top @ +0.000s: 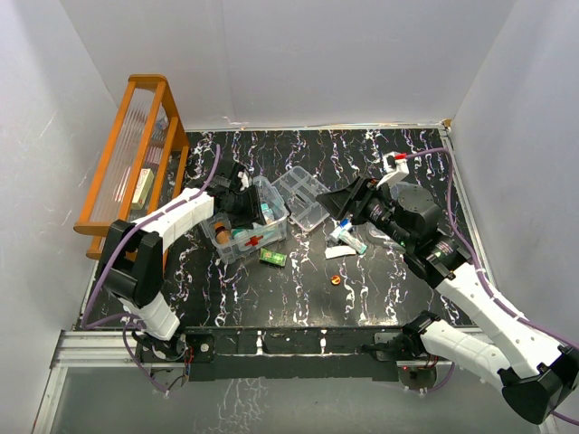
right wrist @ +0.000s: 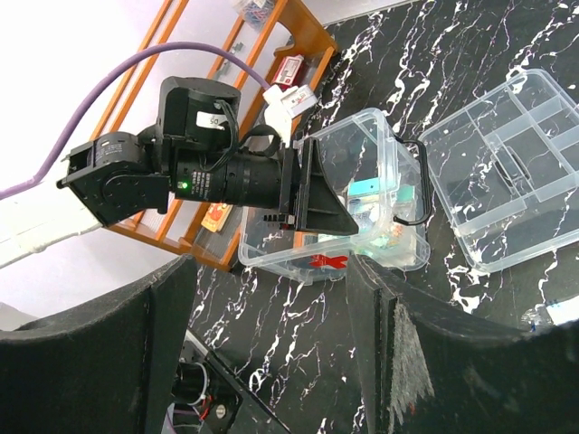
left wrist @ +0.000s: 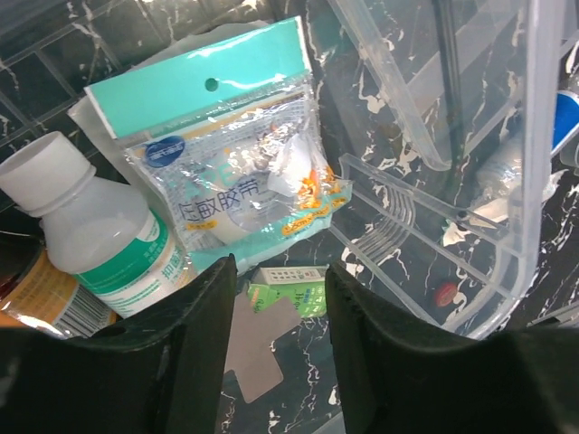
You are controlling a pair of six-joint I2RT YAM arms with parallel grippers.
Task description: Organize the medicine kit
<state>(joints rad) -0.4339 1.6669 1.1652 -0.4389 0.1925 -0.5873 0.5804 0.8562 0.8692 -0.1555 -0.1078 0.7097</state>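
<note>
Down inside the clear box (top: 237, 249), the left gripper (left wrist: 279, 280) hangs with its two fingers spread and nothing between them. Just beyond its tips lie one teal sachet packet (left wrist: 231, 172) and one white bottle (left wrist: 95, 235) on its side. The single box stands left of the table's middle. Its long axis runs from near-left to far-right, and the red cross (top: 255, 240) on its long wall faces the near side. One dark handle (left wrist: 446, 72) is fixed to the box's right end. One divided tray (top: 303, 199) lies flat just right of the box, with its long axis running far-left to near-right. Right of the tray, the right gripper (right wrist: 271, 271) hovers, fingers wide apart and empty. One small green carton (top: 273, 258) lies on the table (top: 298, 298) just near of the box.
</note>
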